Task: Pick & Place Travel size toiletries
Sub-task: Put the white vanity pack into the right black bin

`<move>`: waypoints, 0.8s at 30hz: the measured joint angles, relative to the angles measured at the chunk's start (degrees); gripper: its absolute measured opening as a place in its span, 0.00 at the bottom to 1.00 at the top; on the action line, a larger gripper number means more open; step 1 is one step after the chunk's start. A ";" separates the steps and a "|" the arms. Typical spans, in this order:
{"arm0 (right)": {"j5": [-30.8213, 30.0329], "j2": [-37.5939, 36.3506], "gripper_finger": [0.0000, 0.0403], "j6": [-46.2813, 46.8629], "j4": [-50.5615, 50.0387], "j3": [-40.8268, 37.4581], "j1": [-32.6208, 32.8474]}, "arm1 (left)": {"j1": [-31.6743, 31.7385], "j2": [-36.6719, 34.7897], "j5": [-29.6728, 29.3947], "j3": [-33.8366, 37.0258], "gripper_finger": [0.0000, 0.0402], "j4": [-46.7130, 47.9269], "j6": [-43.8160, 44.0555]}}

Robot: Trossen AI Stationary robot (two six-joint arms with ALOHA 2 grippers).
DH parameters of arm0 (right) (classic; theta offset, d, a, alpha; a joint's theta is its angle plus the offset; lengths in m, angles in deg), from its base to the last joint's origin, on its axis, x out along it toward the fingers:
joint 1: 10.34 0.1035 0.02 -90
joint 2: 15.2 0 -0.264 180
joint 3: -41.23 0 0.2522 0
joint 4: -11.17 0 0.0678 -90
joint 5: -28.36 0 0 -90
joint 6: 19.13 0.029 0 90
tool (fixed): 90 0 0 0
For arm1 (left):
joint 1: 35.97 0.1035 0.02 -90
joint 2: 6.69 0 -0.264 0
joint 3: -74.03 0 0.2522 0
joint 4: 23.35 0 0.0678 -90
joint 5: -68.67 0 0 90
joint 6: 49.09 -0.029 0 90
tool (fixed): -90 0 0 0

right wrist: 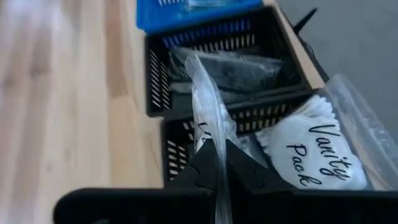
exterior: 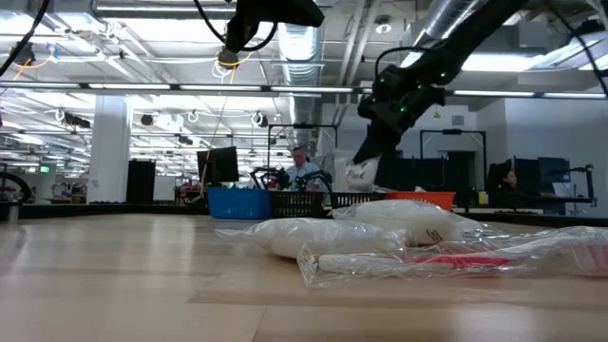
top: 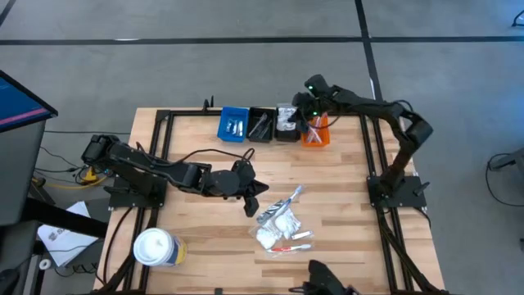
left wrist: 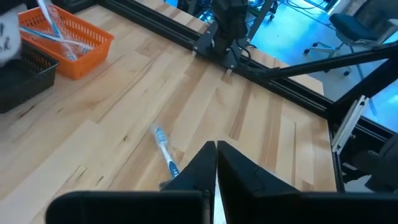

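Right wrist view: right gripper (right wrist: 216,163) pinches a clear sachet (right wrist: 208,102) above the black bin (right wrist: 249,118).

Contents of blue bin (top: 233,124) and black bins (top: 262,124) too small to identify from above. Sachet pile (exterior: 399,237) cut off at right edge in low view. Toothbrush (left wrist: 165,151) partly hidden behind left gripper (left wrist: 216,147). Background person (exterior: 302,163) blurred.
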 joint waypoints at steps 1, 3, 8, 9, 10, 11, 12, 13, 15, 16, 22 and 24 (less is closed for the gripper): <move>-1.32 1.04 0.00 -0.49 -0.68 0.98 0.41 | 0.06 0.00 0.00 0.00 0.01 0.02 -0.01; -5.88 2.89 0.00 -1.06 -1.98 3.08 1.28 | 0.06 0.00 0.00 0.00 0.01 0.00 -0.02; -12.26 5.75 0.00 -0.54 -4.22 6.08 2.13 | -0.29 0.00 0.00 0.00 0.01 0.00 -0.04; -12.85 6.01 0.00 0.10 -4.09 6.47 2.16 | -0.33 0.00 0.00 0.00 0.01 0.00 -0.04; -13.33 6.27 0.00 0.75 -3.63 6.70 2.03 | -0.33 0.00 0.02 0.00 0.01 0.00 -0.04; -13.43 6.56 0.00 1.09 -3.59 6.91 1.86 | -0.33 0.00 0.00 0.00 0.01 0.00 -0.04; -13.43 6.84 0.00 1.24 -3.58 7.10 1.75 | -0.33 0.00 0.00 0.00 0.01 -0.02 -0.04; -13.51 6.95 0.00 1.44 -3.61 7.13 1.53 | -0.33 0.00 0.00 0.00 0.01 0.00 -0.04; -13.55 6.96 0.00 1.78 -3.66 7.13 1.07 | -0.33 0.00 0.00 0.00 0.01 -0.02 -0.04; -13.60 6.93 0.01 1.94 -3.62 7.17 0.98 | -0.33 0.00 0.00 0.00 0.01 -0.02 -0.04; -13.64 6.93 0.11 2.36 -4.05 7.16 0.51 | -0.33 0.00 0.00 0.00 0.01 -0.11 -0.04; -13.64 6.93 0.16 2.36 -4.05 7.17 0.49 | -0.33 0.00 0.00 0.00 0.01 -0.19 -0.04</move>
